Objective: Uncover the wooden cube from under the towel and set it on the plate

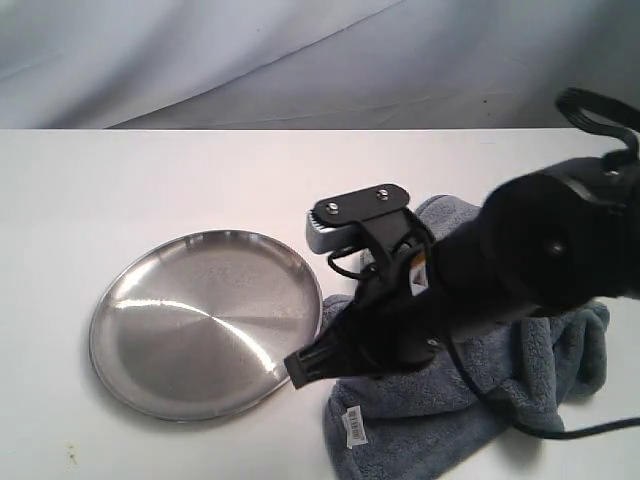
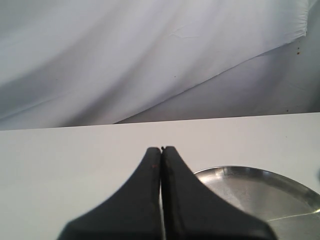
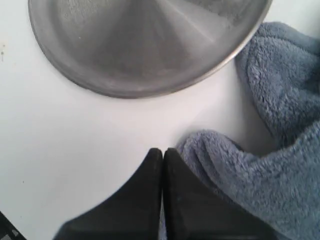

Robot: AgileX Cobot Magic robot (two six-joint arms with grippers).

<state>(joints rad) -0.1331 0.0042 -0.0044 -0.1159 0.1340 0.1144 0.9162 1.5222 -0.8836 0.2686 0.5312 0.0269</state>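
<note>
White table (image 1: pixel 150 180), wrinkly pale sheet (image 1: pixel 300 60) hung behind it. The plate (image 1: pixel 200 320) sits bare, with the towel (image 1: pixel 540 370) bunched up just beside it, label (image 1: pixel 353 428) at the near edge. The right gripper (image 3: pixel 162 152) is pressed together right at the towel's fold, and the left gripper (image 2: pixel 161 150) is also closed, held well above the table. The cube doesn't show; maybe it's under the towel, can't tell.

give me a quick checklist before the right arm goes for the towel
1. plate bare: ok.
2. wooden cube located: cannot tell, no view shows it.
3. towel off the plate: ok, bunched beside its rim.
4. right gripper open for a grasp: not ok, jaws shut at the towel's edge.
5. left gripper clear of the towel: ok, shut, no towel in its wrist view.
</note>
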